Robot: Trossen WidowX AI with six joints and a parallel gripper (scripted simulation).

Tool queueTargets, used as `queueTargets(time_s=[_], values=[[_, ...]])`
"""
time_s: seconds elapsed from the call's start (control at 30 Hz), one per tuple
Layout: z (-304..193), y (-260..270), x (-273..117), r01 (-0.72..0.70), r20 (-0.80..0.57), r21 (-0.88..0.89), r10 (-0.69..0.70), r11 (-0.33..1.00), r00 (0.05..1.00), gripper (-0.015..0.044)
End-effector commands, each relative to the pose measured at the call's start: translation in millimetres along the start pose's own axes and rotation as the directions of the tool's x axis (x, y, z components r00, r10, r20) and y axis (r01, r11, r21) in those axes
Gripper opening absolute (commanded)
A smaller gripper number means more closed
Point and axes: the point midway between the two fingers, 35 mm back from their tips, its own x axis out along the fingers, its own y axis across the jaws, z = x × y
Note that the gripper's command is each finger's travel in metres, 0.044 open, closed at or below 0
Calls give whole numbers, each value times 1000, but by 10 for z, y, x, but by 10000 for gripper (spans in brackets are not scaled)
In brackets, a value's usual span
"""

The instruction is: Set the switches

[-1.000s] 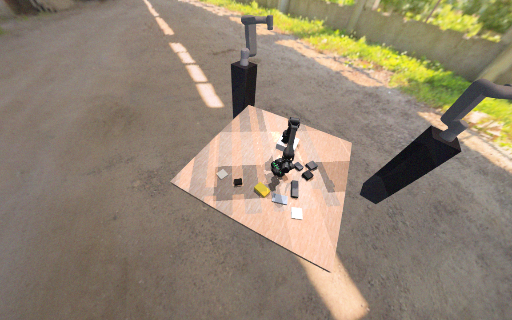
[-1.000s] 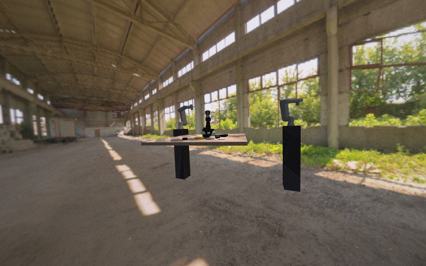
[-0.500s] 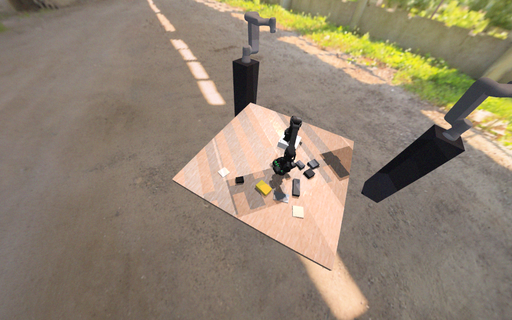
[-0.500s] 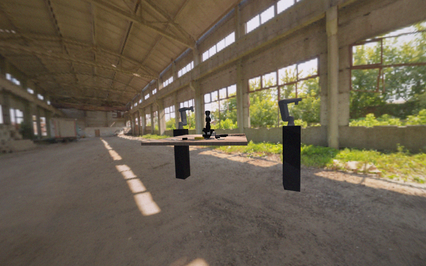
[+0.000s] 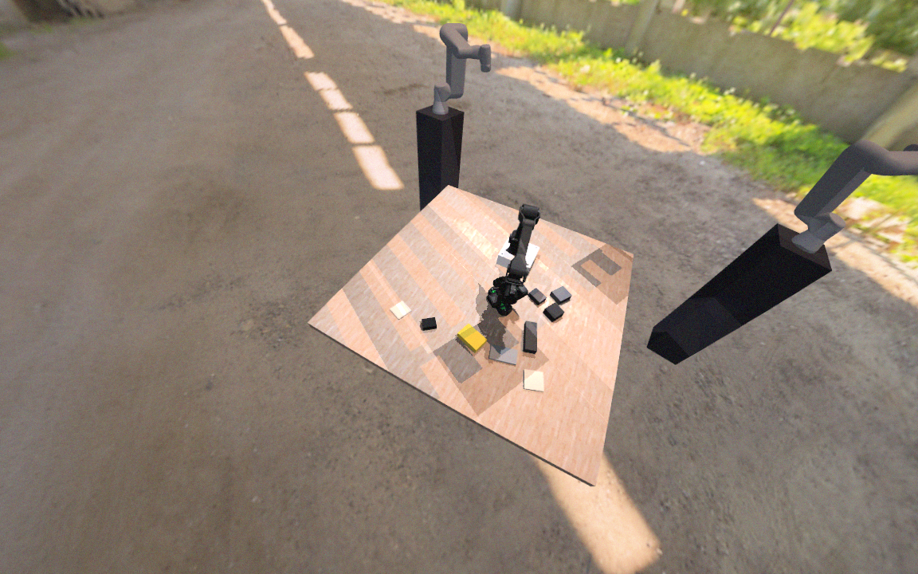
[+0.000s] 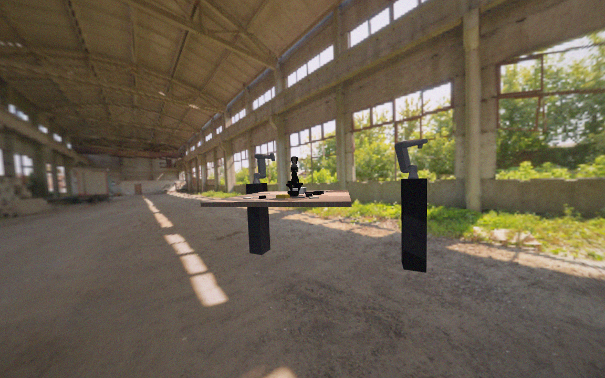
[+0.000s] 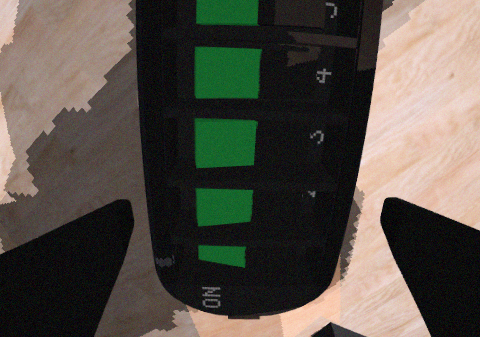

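The dark grey controller unit (image 7: 155, 127) (image 5: 500, 308) shows its switch side to the wrist camera. Five green switch ends show along the ON side, with number 4 readable; number 1 is faint and the top of the unit is cut off. Which ends are pressed down is too dark to tell. The label is hidden. My gripper (image 7: 259, 212) is open, its fingers on either side of the unit's near end with gaps on both sides. In the top view the arm covers part of the unit; whether its base rests flat is not clear.
A yellow block (image 5: 471, 338), a grey plate (image 5: 503, 355) and a long black block (image 5: 530, 336) lie in front of the arm. Several dark blocks (image 5: 554, 312) lie to the right. A small black block (image 5: 429, 323) and a cream tile (image 5: 398, 308) lie left, another tile (image 5: 533, 380) in front.
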Motion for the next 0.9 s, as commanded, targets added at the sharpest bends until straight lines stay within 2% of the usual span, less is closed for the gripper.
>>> queueTargets(time_s=[0.0, 0.7, 0.87], values=[[339, 24, -262, -12, -12, 12, 12, 1000, 1000, 440], [357, 22, -289, -12, -12, 12, 12, 1000, 1000, 440], [347, 23, -697, -10, -11, 15, 11, 1000, 1000, 440]])
